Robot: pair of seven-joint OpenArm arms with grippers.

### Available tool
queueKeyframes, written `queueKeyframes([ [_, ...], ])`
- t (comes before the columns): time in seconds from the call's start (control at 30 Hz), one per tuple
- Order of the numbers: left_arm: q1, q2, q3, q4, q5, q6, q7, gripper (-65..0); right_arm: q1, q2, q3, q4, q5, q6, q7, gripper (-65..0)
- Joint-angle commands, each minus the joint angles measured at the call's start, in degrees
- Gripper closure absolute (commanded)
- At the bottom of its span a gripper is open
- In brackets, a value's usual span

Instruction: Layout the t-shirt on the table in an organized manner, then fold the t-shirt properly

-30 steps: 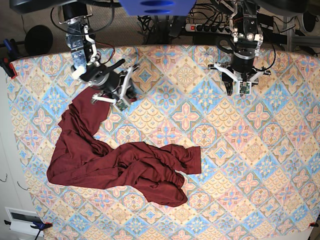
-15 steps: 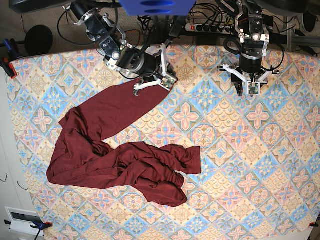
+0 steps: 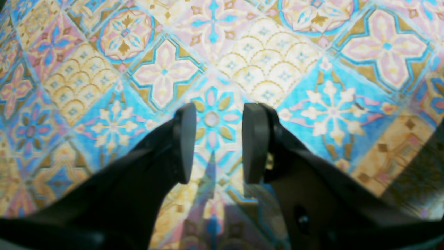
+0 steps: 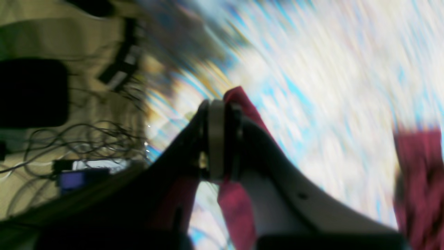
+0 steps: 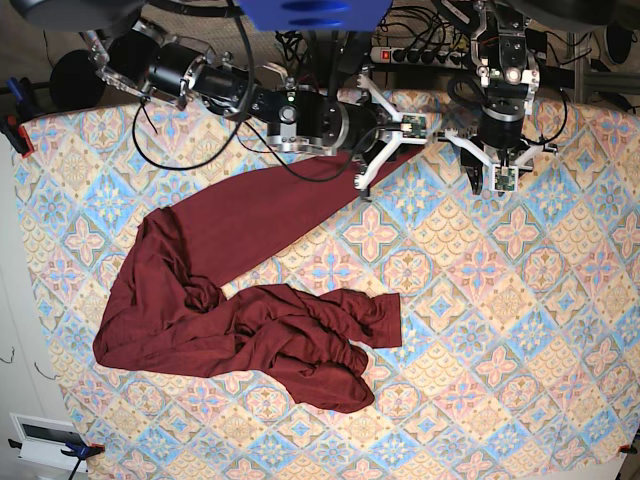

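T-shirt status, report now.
Right pincer shut on the t-shirt, one edge stretched toward the table's far side. Left pincer open, empty, above bare cloth. Rest of shirt bunched; nothing in the way.

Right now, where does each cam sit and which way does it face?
Base: overhead, looking down on the table, the t-shirt and both arms.
Left wrist: on the left arm, facing down; left tool open over bare cloth.
Right wrist: on the right arm, blurred, facing the table edge and floor cables; right tool shut on the t-shirt.
Shared: base and right wrist both show the pinched t-shirt.
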Motion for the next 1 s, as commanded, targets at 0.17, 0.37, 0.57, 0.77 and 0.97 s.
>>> queueKeyframes([
  [0.17, -1.2, -0.4, -4.1, 0.8, 0.2, 0.4, -1.3, -22.5, 3.6, -4.4, -4.0, 0.6, -0.3, 8.2, 1.3, -0.9],
  [0.37, -1.7, -0.4, -5.0, 0.9, 0.1, 0.4, -1.3, -22.5, 3.5, -4.5, -3.0, 0.6, -0.6, 8.5, 1.7, -1.2],
  [0.57, -2.6, -0.4, -4.8, 0.9, 0.1, 0.4, -1.3, -22.6, 3.3, -4.3, 1.9, 0.8, -0.6, 7.6, 1.7, -8.7],
  [0.77, -4.8, -0.4, -4.7, 0.9, 0.2, 0.4, -1.3, -22.6, 1.5, -4.2, 5.4, 1.0, -0.6, 3.0, 1.7, -21.4],
  [0.97, -10.1, -0.2, -4.6, 0.9, 0.1, 0.4, 5.2, -27.0, 0.8, -4.1, 5.4, 1.0, -0.6, 3.0, 1.7, -24.1],
])
